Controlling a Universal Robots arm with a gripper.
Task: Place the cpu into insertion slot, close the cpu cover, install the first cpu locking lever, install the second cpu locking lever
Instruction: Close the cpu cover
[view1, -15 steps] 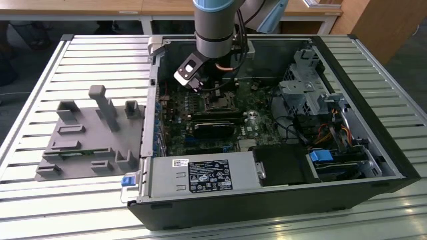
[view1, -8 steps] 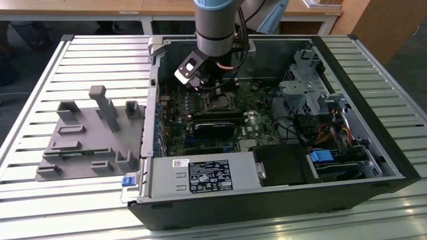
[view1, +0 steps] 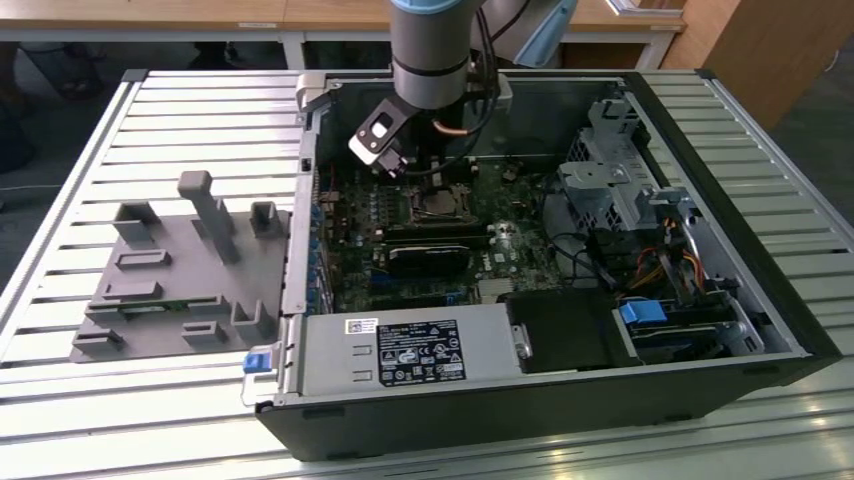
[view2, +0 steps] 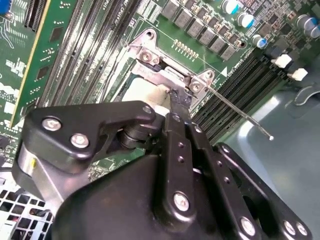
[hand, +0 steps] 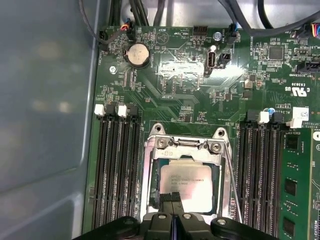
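Cpu (hand: 189, 186), a pale silvery square with fine print on top, sits in the insertion slot (view1: 438, 207). The flat, silvery cpu cover (hand: 148, 175) frames it. The end effector (hand: 172, 198) has its fingers together, with the tips on the chip near one edge. In the exterior view the slot lies at twelve o'clock from the black card (view1: 430, 255), inside the open computer case (view1: 747, 330) on the bench (view1: 200, 100).
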